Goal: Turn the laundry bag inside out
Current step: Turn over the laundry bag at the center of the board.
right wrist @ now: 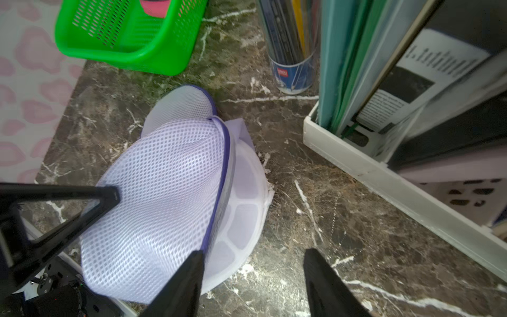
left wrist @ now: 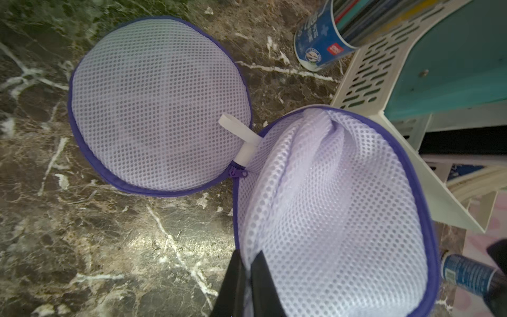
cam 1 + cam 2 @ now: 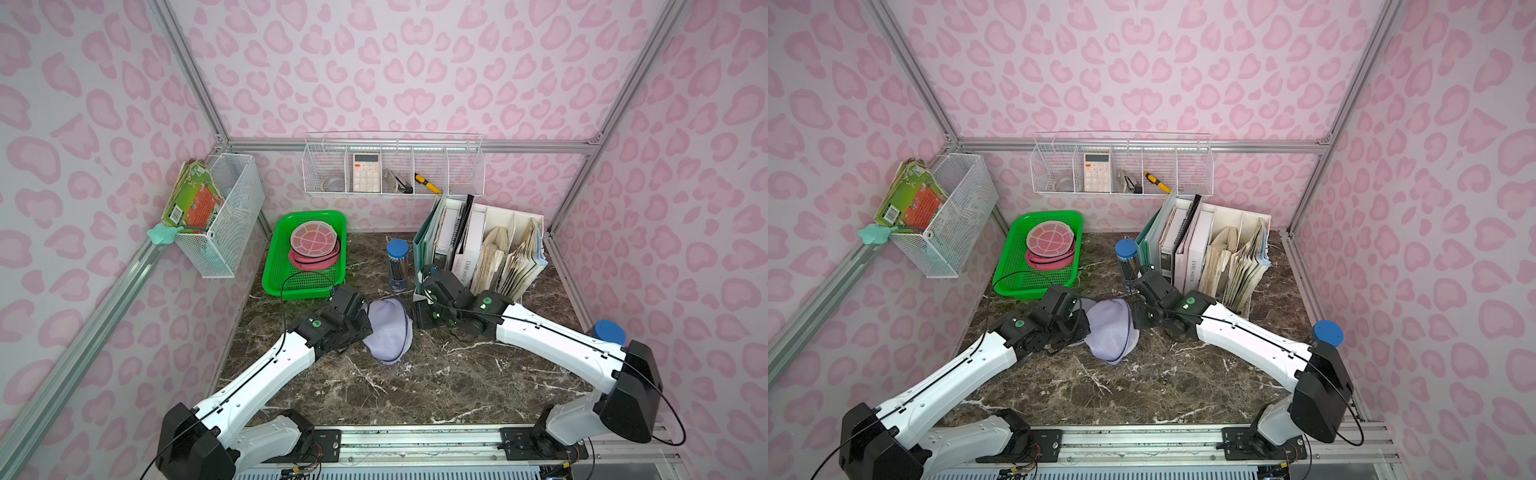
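Left end effector (image 2: 248,277): clamped on your laundry bag (image 3: 388,330) at its rim.
Right end effector (image 1: 253,254): apart, empty.
Progress: bag lies unzipped; you likely have the inversion left.

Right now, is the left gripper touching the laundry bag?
Touching. The left wrist view shows the left gripper shut on the purple-edged rim of the laundry bag, with mesh pinched between its jaws.
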Robot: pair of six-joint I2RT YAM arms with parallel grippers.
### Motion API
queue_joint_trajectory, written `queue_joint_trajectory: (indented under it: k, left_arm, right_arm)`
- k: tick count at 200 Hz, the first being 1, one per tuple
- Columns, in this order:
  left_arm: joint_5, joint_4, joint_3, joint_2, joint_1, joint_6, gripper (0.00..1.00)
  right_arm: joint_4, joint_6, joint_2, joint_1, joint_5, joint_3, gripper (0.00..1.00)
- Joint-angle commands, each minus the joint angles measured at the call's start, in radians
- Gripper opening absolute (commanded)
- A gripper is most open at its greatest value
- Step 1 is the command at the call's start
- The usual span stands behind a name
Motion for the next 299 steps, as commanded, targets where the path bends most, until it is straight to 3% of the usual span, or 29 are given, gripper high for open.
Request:
queue_joint_trajectory:
  k: [1, 44, 98, 119, 151, 157, 216, 231, 249, 256, 272, 299]
  left_arm:
    - [-0.051, -0.043, 0.034, 0.026, 0.002, -0.079, 0.0]
    - [-0.048, -0.056, 0.074, 0.069, 0.003, -0.125, 0.0]
    - [-0.036, -0.052, 0.068, 0.077, 0.004, -0.133, 0.0]
    - [-0.041, -0.061, 0.07, 0.075, 0.003, -0.136, 0.0]
    - [-0.056, -0.096, 0.085, 0.063, 0.015, -0.141, 0.0]
    - [-0.052, -0.106, 0.09, 0.061, 0.025, -0.141, 0.0]
    - [0.152, -0.14, 0.09, -0.002, 0.203, -0.094, 0.0]
    - [0.185, -0.129, 0.092, 0.0, 0.203, -0.089, 0.0]
    - [0.199, -0.131, 0.104, 0.017, 0.202, -0.086, 0.0]
    - [0.192, -0.139, 0.111, 0.021, 0.202, -0.086, 0.0]
    - [0.17, -0.157, 0.127, 0.018, 0.202, -0.08, 0.0]
    - [0.135, -0.201, 0.176, 0.007, 0.202, -0.051, 0.0]
  right_arm:
    - [0.136, 0.011, -0.051, 0.036, 0.011, -0.078, 0.6]
    - [0.265, 0.07, -0.051, 0.123, -0.094, -0.207, 0.54]
    - [0.299, 0.092, 0.045, 0.135, -0.129, -0.192, 0.47]
    - [0.291, 0.108, 0.06, 0.116, -0.144, -0.187, 0.35]
    - [0.275, 0.105, 0.047, 0.106, -0.15, -0.223, 0.03]
    - [0.271, 0.101, 0.043, 0.103, -0.151, -0.233, 0.0]
    - [0.217, 0.019, -0.094, -0.035, -0.079, -0.376, 0.0]
    - [0.232, -0.014, -0.111, -0.041, -0.089, -0.369, 0.09]
    - [0.246, -0.028, -0.122, -0.038, -0.119, -0.348, 0.44]
    - [0.246, -0.027, -0.13, -0.037, -0.12, -0.341, 0.52]
    - [0.241, -0.012, -0.169, -0.037, -0.096, -0.349, 0.62]
    - [0.237, 0.024, -0.273, -0.04, -0.017, -0.416, 0.71]
